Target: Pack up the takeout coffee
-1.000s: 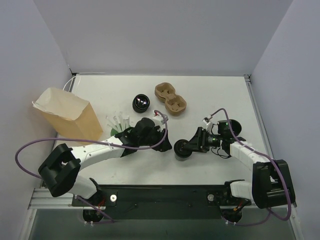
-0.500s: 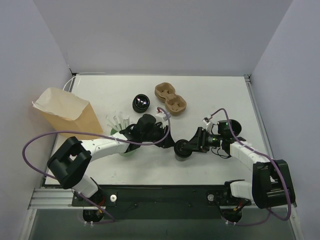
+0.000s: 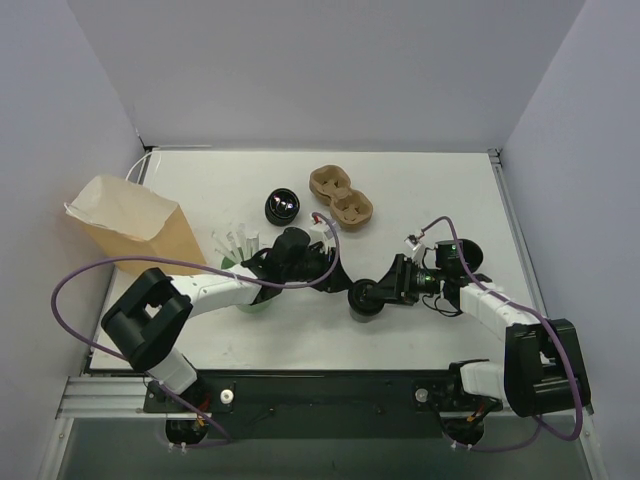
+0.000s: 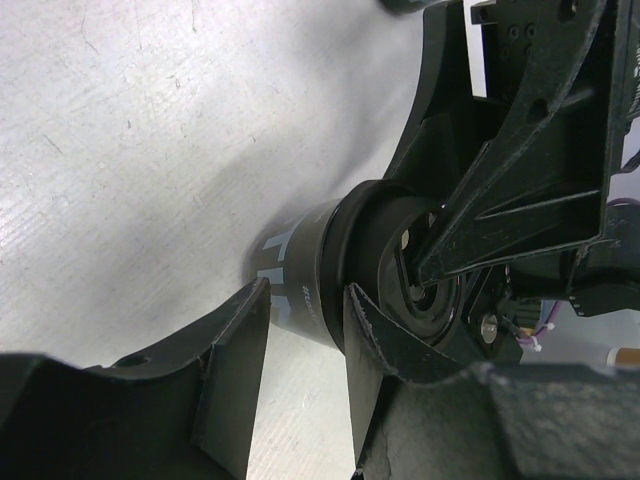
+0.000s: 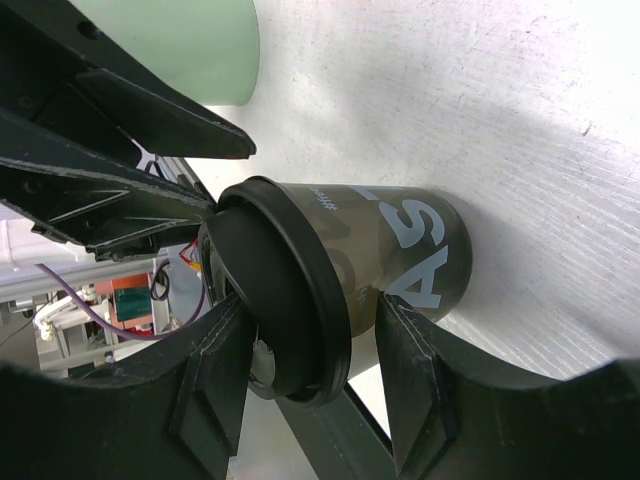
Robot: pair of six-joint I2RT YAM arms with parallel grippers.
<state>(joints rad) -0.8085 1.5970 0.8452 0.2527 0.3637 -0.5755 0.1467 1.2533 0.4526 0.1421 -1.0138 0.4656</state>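
White tabletop [image 3: 430,190] is seen beneath everything, with grey walls around. Just right of the green cup [image 5: 170,40] the coffee cup [image 3: 364,298] is found, lid on. It is clamped between the fingers of the right gripper [image 5: 312,330], one over the lid's top and the other on its outside wall. Whether its base is touching the table cannot be told for sure. The left gripper [image 4: 302,300] is closing, its tips about the lid rim of the coffee cup on the green cup's side. A light, thin-walled, smooth cup is judged likely, easily crushed and spilled if tipped. A gentle hold on the stiffer band below the rim is advised.
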